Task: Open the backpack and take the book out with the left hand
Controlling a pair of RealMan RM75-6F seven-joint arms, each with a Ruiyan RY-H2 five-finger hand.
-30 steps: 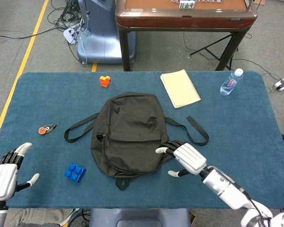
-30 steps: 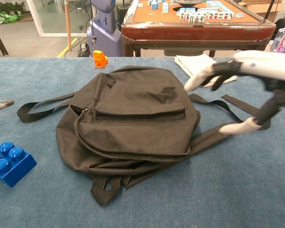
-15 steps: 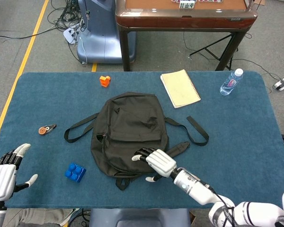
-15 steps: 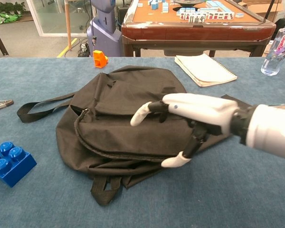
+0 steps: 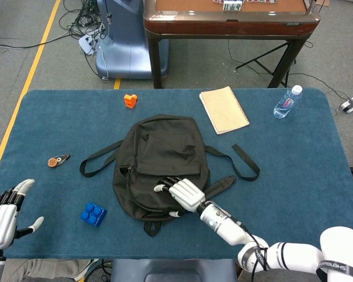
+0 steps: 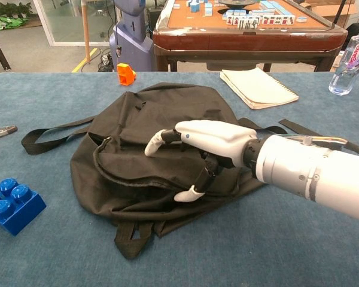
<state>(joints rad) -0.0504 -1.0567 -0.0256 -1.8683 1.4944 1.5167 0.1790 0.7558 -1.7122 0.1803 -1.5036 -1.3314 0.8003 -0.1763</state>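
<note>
Backpack (image 5: pixel 162 164) of black fabric is lying flat mid-table on the blue cloth-covered table (image 5: pixel 294 176), its straps trailing toward both side edges. The white right hand (image 5: pixel 182 194) is reaching over the bag's near end, fingers (image 6: pixel 158 139) spread and curving down onto the fabric. The white left hand (image 5: pixel 3 220) is hovering at the near left corner, fingers apart, holding nothing

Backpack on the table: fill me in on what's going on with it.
The black backpack lies flat on the blue table, already unzipped, and no book has been taken out of it. The right robot hand is over its lower front with fingers spread, holding nothing. The left robot hand waits open at the table's near left corner.
</note>
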